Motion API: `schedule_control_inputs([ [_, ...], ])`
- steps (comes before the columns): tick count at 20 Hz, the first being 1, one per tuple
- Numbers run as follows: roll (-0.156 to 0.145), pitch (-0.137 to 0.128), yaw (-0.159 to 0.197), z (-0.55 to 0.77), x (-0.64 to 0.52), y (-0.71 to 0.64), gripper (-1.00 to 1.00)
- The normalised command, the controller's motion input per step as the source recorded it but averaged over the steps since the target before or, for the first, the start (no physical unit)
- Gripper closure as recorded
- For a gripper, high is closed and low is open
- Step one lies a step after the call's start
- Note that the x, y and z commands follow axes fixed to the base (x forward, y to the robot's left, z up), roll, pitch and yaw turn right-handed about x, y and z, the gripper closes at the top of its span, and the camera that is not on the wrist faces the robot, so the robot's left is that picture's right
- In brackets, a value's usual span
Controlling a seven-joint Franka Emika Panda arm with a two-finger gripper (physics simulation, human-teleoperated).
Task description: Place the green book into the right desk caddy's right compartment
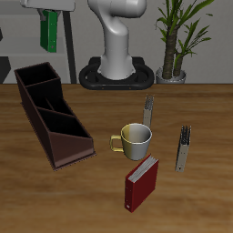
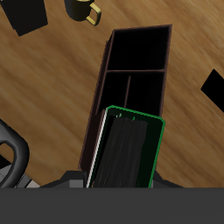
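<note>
Wooden tabletop stretches out before the robot's base, with a potted plant (image 1: 178,41) at the far edge. High above the far end of the right desk caddy (image 1: 50,114), the gripper (image 1: 48,20) hangs with its fingers closed on the green book (image 2: 128,150), held upright, probably so it can slip edge-first into the right compartment (image 1: 35,82) (the big undivided bay). A mug (image 1: 134,139) and a red book (image 1: 141,181) lie nearer the front.

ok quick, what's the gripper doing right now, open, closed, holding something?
Gripper: closed on the green book, held high above the right desk caddy.
</note>
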Motion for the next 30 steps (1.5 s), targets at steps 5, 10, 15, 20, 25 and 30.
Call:
schedule_control_inputs([
  [5, 0.010, -0.007, 0.020, -0.03, -0.02, -0.02, 1.00],
  [10, -0.037, 0.008, -0.028, -0.01, -0.01, -0.09, 1.00],
  [15, -0.007, 0.002, 0.001, -0.06, -0.08, -0.03, 1.00],
  [20, 0.003, -0.005, 0.011, -0.05, -0.04, 0.00, 1.00],
  [25, -0.014, 0.010, -0.026, -0.01, 0.04, -0.06, 1.00],
  [30, -0.001, -0.011, -0.003, -0.02, -0.02, -0.03, 1.00],
])
